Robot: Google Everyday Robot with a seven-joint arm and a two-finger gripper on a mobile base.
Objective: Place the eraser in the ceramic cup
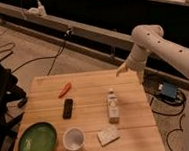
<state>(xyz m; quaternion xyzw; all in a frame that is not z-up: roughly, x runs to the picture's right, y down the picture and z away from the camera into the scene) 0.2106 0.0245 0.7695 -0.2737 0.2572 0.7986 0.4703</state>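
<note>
Closest to me on the wooden table [91, 88]: a round green bowl [38, 142], the small white handleless ceramic cup [73, 139] upright just beside it, and a pale beige block [108, 135]. Further in, the flat black eraser [67, 108] lies untouched near the cup, with a slim white bottle [112, 106] off to the side and a little orange-red thing [64, 89] behind. The gripper [121, 70] hangs over the far edge, spread wide, empty. I'd say pinch the eraser across its narrow sides, lift clear, and release low over the cup.
</note>
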